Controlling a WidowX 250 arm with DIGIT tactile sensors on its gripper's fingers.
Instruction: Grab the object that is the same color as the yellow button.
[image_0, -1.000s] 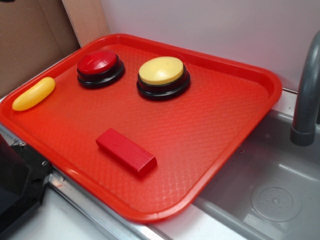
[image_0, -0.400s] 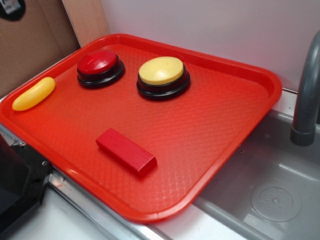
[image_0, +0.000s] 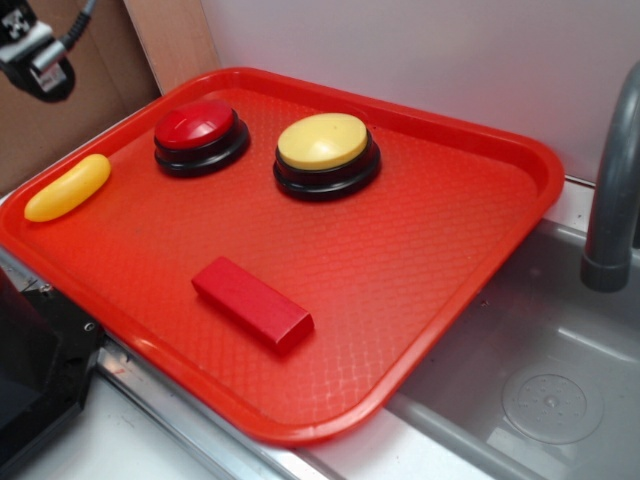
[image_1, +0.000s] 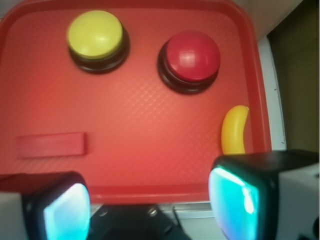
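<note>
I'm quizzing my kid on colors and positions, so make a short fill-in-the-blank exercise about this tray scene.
1. The small banana-like object near the tray's edge is colored ____.
2. The long flat block on the tray is colored ____.
3. Both the yellow button and the red button sit on bases colored ____.
4. In the wrist view, the claw holds ____.

Missing words: yellow; red; black; nothing
</note>
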